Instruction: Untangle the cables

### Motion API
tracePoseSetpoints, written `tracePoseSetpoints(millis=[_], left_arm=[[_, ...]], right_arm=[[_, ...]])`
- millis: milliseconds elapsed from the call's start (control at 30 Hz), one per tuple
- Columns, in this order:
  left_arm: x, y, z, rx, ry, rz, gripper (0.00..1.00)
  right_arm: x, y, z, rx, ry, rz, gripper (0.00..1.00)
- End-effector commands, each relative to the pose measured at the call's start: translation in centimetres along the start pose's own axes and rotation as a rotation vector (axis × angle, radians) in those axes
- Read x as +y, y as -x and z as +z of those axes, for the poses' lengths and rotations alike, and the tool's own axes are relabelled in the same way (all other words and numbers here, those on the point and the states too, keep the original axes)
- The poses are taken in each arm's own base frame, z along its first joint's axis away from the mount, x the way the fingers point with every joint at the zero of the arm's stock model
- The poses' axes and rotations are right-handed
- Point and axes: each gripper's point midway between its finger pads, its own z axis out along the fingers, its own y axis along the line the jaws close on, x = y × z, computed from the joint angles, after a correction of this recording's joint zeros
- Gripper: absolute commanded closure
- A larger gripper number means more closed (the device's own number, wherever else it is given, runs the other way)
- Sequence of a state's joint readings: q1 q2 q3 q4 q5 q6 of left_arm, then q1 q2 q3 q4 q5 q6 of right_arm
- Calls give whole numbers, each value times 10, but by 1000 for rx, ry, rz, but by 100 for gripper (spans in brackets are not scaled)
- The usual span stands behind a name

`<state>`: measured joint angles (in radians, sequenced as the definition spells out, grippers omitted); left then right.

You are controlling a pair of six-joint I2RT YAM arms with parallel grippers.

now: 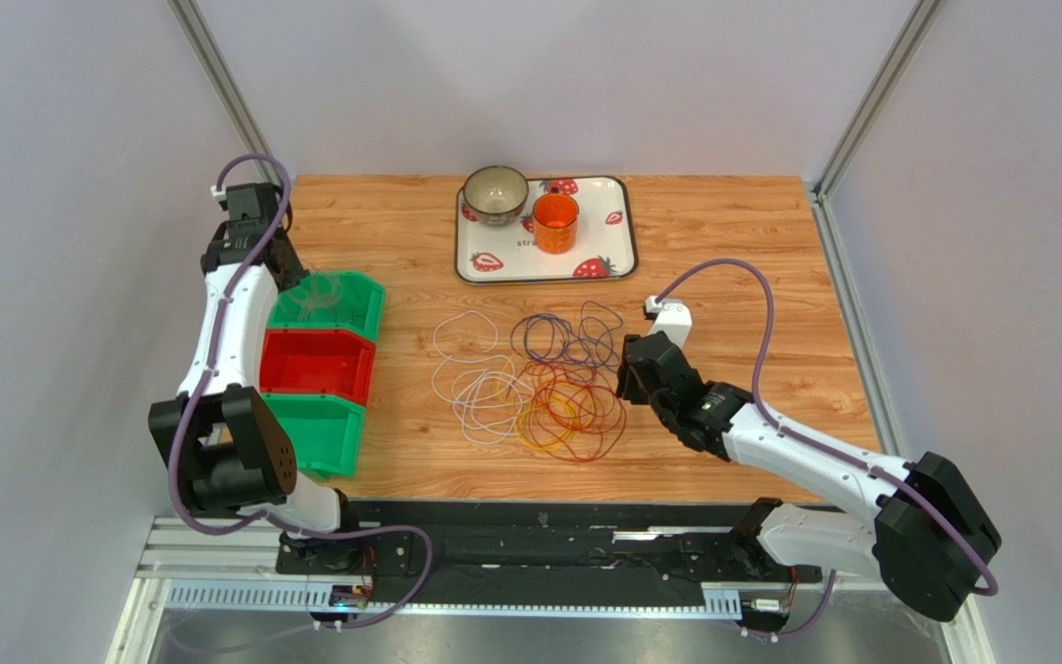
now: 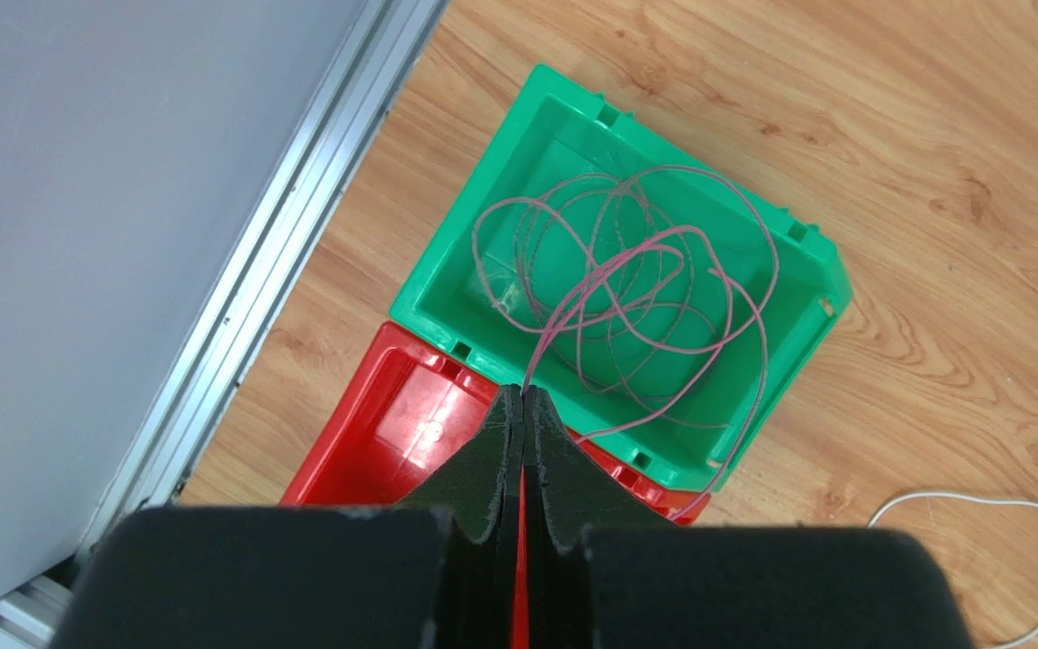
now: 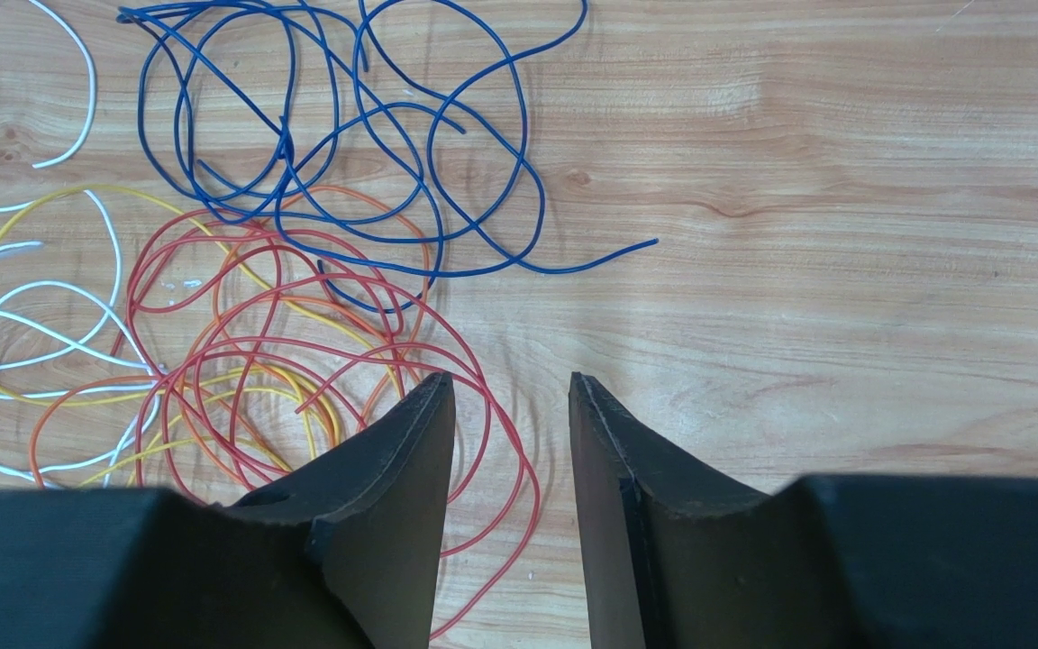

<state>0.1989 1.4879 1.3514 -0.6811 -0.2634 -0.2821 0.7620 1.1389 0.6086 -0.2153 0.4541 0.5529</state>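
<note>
Pinching, apparently, a wiry pink cable [image 2: 568, 314] over the glossy green bin [image 2: 464, 203]: left pincer [image 2: 525, 406]; right pincer [image 3: 510, 386] spread.

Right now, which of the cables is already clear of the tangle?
The pink cable, pinched in the left gripper, its loops in the far green bin. The other cables lie heaped together on the table.

The tangled cables [image 1: 567, 412] are lying on the worktop [image 1: 758, 263] just in front of the strawberry tray [image 1: 603, 230]; three bins [image 1: 315, 367] are standing left of it.
</note>
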Motion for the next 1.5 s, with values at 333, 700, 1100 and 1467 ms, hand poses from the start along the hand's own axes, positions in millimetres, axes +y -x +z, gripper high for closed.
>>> tracePoseSetpoints(millis=[333, 700, 1100, 1467], left_arm=[[-8, 10, 3, 13, -42, -9, 96], [-10, 18, -10, -51, -77, -25, 38], [-52, 26, -44, -145, -261, 43, 38], [-96, -2, -99, -119, -505, 69, 9]], right_arm=[[4, 21, -6, -75, 32, 55, 59], [3, 22, -6, -79, 38, 59, 59], [3, 21, -5, -74, 40, 61, 59], [2, 21, -3, -66, 30, 68, 11]])
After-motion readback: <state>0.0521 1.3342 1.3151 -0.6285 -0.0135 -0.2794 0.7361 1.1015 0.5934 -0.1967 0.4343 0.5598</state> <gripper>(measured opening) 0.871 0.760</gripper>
